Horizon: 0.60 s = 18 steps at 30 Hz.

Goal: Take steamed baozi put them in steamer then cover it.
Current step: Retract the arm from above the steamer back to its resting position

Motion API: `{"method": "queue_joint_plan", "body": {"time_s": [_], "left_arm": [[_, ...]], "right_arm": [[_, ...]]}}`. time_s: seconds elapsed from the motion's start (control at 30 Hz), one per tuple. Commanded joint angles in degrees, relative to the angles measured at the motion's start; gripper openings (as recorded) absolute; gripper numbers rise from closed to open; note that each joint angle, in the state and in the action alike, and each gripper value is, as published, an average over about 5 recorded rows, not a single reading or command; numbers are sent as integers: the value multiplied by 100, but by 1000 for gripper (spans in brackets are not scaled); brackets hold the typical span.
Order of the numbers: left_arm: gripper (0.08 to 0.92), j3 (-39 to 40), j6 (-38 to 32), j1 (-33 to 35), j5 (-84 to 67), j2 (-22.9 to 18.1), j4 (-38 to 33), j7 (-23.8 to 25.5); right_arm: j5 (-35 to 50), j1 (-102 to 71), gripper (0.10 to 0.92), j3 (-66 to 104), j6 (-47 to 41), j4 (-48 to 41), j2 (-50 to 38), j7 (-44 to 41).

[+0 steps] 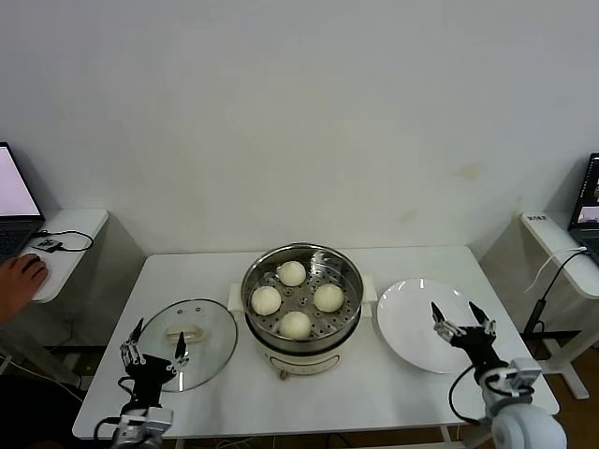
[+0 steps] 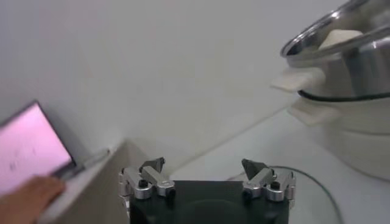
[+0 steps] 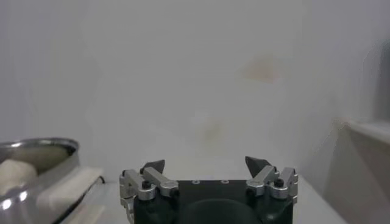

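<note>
Several cream-white steamed baozi (image 1: 294,325) lie on the perforated tray inside the steel steamer (image 1: 346,323) at the table's middle. The steamer (image 2: 341,67) rises at the edge of the left wrist view, with one baozi (image 2: 340,38) showing over its rim. Its glass cover (image 1: 211,332) with a cream handle lies flat on the table to the left of the pot. My left gripper (image 1: 156,340) hovers open over the cover's near edge, empty. My right gripper (image 1: 462,317) stands open above the white plate, empty. The right wrist view shows the steamer's rim (image 3: 36,146) and a baozi (image 3: 15,170).
An empty white plate (image 1: 412,323) sits right of the steamer. A side desk at the far left holds a laptop (image 1: 14,201) and a person's hand (image 1: 21,279). Another desk with a screen (image 1: 588,201) stands at the far right. The table's front edge is close to both grippers.
</note>
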Motion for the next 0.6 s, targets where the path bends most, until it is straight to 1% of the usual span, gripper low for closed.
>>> {"method": "queue_joint_plan", "body": {"time_s": [0.03,0.1,0.17,0.23,0.3,0.43,0.6], "left_arm": [[823,437,-796,-78,4253,657,945,-1404],[823,524,-728,-93,4459,848,1028,-1135],[823,564,-559,-150,4542,968,1086,-768],[823,576,-334,-247,4545,1032,1155,-400],[823,591,-108,-366,4468,1061,1230,-151],[823,682,141,-605,4341,1085,1432,106],[823,653,441,-900,4401,1024,1703,288]], "right_arm": [[-88,-583,823,164,182,96,237,-47],[-133,-560,823,124,179,111,257,-53],[-176,-551,823,101,171,136,283,-66],[-216,-553,823,92,181,158,305,-81],[-242,-550,823,90,198,175,325,-83],[-284,-519,823,53,185,194,378,-88],[-382,-537,823,12,187,249,443,-131]]}}
